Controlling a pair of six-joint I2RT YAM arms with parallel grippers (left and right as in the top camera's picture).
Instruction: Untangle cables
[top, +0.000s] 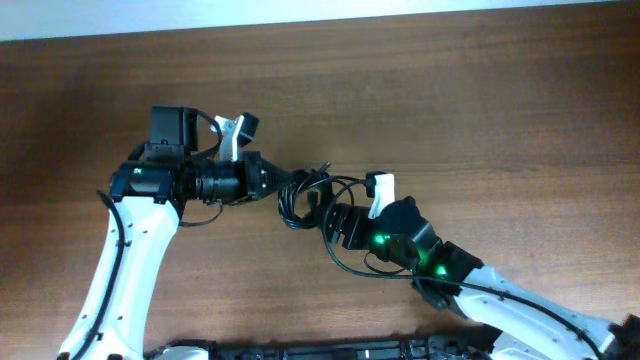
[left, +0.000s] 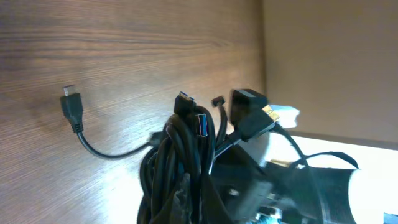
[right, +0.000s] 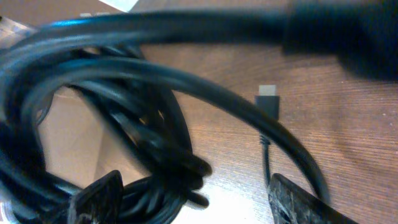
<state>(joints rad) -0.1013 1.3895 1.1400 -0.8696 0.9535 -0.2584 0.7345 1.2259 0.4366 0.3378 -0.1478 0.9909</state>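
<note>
— Looking at the left gripper (top: 272, 185) first: how do its fingers stand?

— Pressed together on the cables (top: 300, 197). These are thin black cords wound into one tangle that sits right at that gripper's tip, over the wooden table (top: 480, 90). The tangle is held up well clear of the wood.

— And the right gripper (top: 336, 218)?

— It faces the left gripper from the far side of the tangle, just beyond it. Its own camera shows its fingers (right: 297, 202) standing apart with part of the tangle between them. The thick of the tangle crosses over one finger and a single cord runs past the other. Nothing is pinched there.

— Any ends showing?

— In the left gripper's camera, one cord leaves the tangle and hangs above the table, off to one side of that gripper, ending in a small silvery plug (left: 70, 99). Nearer, at the top of the tangle just ahead of the left gripper, sits a blue-tongued plug (left: 203, 124). The right wrist view also shows a silver-tipped plug (right: 268, 99) hanging above the wood; I cannot tell whether it is the same one.

— Anything trailing?

— The right arm's own camera cable swings out in a wide loop on the side away from the left gripper, curving round the right gripper.
</note>
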